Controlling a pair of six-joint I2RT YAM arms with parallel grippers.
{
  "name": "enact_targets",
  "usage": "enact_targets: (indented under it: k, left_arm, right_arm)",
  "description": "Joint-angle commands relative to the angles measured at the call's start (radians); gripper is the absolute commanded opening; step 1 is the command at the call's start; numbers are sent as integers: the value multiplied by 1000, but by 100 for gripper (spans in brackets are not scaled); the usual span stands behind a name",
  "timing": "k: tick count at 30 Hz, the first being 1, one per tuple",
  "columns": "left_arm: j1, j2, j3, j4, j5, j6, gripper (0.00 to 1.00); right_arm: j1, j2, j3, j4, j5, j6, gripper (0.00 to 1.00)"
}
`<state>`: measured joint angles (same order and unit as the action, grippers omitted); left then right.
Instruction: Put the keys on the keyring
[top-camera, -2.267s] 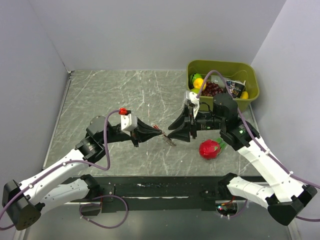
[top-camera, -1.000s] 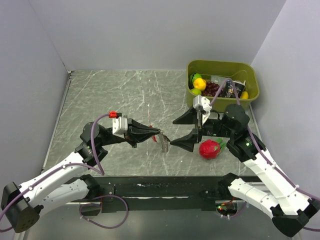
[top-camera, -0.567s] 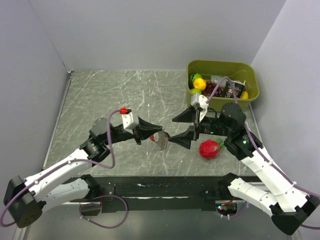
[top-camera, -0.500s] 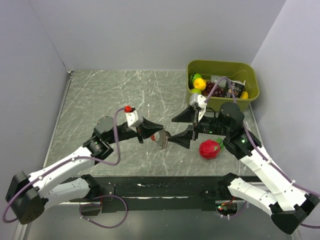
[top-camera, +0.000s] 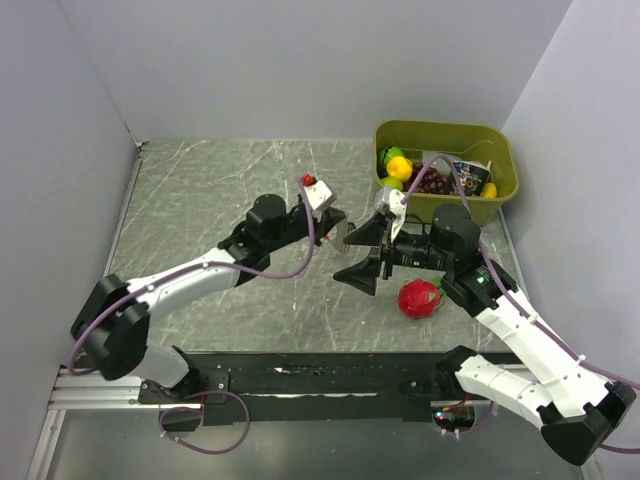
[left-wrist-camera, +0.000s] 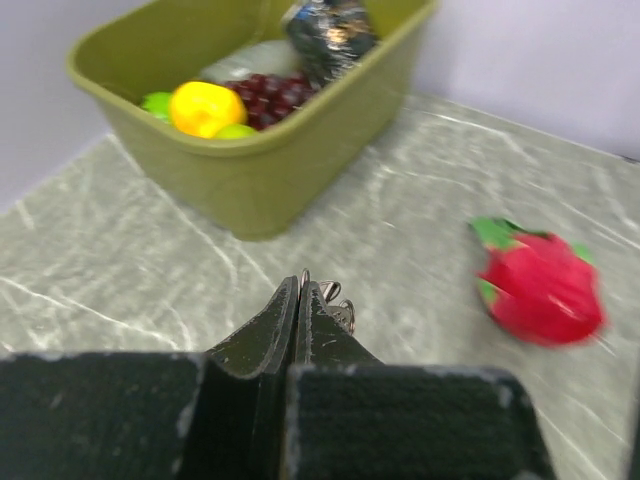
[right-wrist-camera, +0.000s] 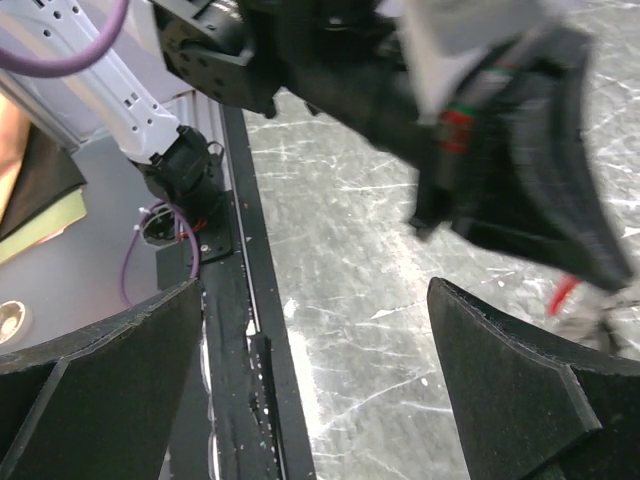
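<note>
My left gripper (top-camera: 340, 226) reaches to mid-table and is shut on the keys (top-camera: 347, 233), held above the table. In the right wrist view the keys (right-wrist-camera: 582, 302) show as a red curved piece with a silvery bit, hanging under the left gripper (right-wrist-camera: 608, 280) at the right edge. In the left wrist view, thin metal rings (left-wrist-camera: 338, 308) poke past the shut left gripper (left-wrist-camera: 300, 286); I cannot tell which one is the keyring. My right gripper (top-camera: 358, 256) stands wide open just right of the keys, facing the left gripper. Nothing lies between the fingers of the right gripper (right-wrist-camera: 315, 290).
A red fruit with green leaves (top-camera: 420, 298) lies on the marble table below the right gripper, also in the left wrist view (left-wrist-camera: 540, 285). An olive bin (top-camera: 445, 133) of fruit and a packet stands at the back right (left-wrist-camera: 250, 170). Grey walls enclose the table.
My left arm has swung down and to the back right with the keys, staying beside the right gripper. The right gripper shifted slightly and opened wider.
</note>
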<state>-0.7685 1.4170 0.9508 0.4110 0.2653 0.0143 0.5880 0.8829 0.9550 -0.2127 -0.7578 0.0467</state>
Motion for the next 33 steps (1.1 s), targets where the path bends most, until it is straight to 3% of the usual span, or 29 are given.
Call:
enact_targets:
  k: [1,8,14,25,29,31,32,33]
  left_arm:
    - [6,74,63,121,-106,26,1]
    - [-3,186,-98,348,-172,-152,1]
    - [-96,240,-303,602,-253,-186,1]
    - [-242,229,-457,632,-396,-238,3]
    - [-261,211,-466,626,-422,-231,14]
    - [-261,201,-469,630,-432,-231,29]
    - [-261,200,-478,640,-443,-237,42]
    - [-261,192,-486,663,-457,-246,47]
  right_arm:
    - [-7,-21,-21,9,22,-16,100]
    - [-7,-24,-74,18,2,-11,100]
    - [-7,-33,-98,16,5,-11,100]
    - [-7,-36,-107,19,-17,1,100]
    - [-8,-27,-108,30,-26,7,100]
    - [-8,-28,-108,36,-28,12,100]
    - [-7,-27,-108,38,-28,12,100]
    - [-8,-30,-108,39,-29,13,100]
